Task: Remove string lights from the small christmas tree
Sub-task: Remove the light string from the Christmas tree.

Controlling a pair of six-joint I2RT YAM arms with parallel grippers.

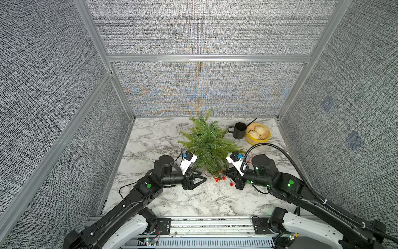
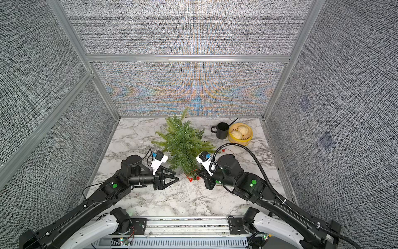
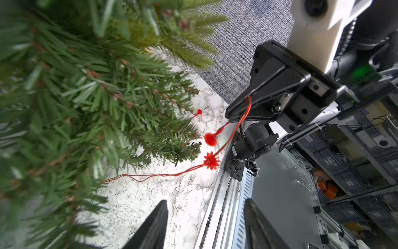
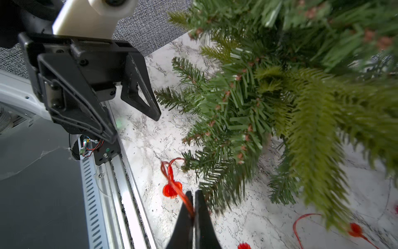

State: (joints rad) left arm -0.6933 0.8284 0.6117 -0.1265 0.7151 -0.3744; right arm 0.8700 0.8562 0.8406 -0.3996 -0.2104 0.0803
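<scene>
**Top views.** The marble-patterned tabletop point(image 1: 163, 138) is enclosed on three sides by grey fabric panels point(image 1: 206, 28) set in an aluminium frame point(image 1: 206, 58). The small christmas tree point(image 1: 207, 144) stands upright at mid-table, toward the rear panel. At the rear, on the robot's right, a black mug point(image 1: 239, 130) stands just beside a yellow basket point(image 1: 249, 135) that holds two pale buns point(image 1: 259, 130). The contents of the mug cannot be told. In both top views, the left gripper point(image 1: 203, 175) and the right gripper point(image 1: 224, 171) face each other at the near foot of the tree. The string lights point(image 1: 219, 178) hang in the air between them, from the right gripper to the tree, with more red wire showing behind the right arm.

**Left wrist view.** The left gripper point(image 3: 206, 209) stands released, with nothing between its fingers. Opposite it, the right gripper is clenched on the red wire. From there the wire, carrying bulbs point(image 3: 212, 162), runs under the lower branches.

**Right wrist view.** The right gripper point(image 4: 192, 207) pinches the wire at its fingertips. A bulb point(image 4: 172, 187) hangs just beyond the tips. A further loop of wire lies on the tabletop beside the tree. An aluminium rail point(image 4: 120, 183) borders the near edge of the table.
</scene>
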